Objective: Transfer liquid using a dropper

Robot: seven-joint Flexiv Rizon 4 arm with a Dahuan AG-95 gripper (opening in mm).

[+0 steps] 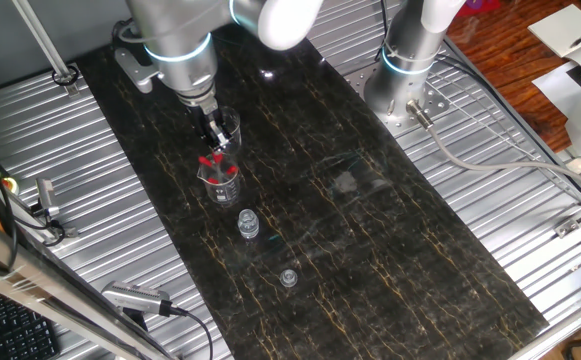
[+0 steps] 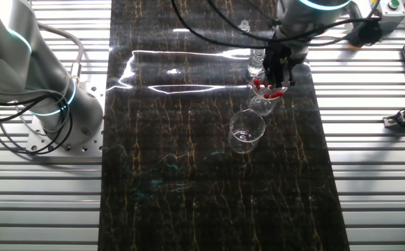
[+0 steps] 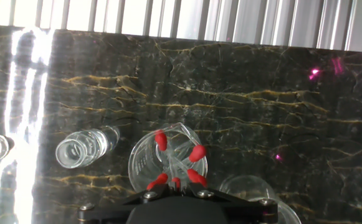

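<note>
My end effector hangs over the dropper beaker, nothing picked up yet.

My end effector (image 1: 213,140) sits just above a beaker (image 3: 168,163) holding several red-topped droppers (image 3: 161,139); I cannot tell how wide its fingers stand, or whether they touch a dropper. I judge the grasp, the draw and the release are all left. The droppers lie directly below me, near 1 long edge of the table (image 2: 209,202), between a second beaker (image 2: 246,130) and a small vial (image 1: 247,224).
</note>
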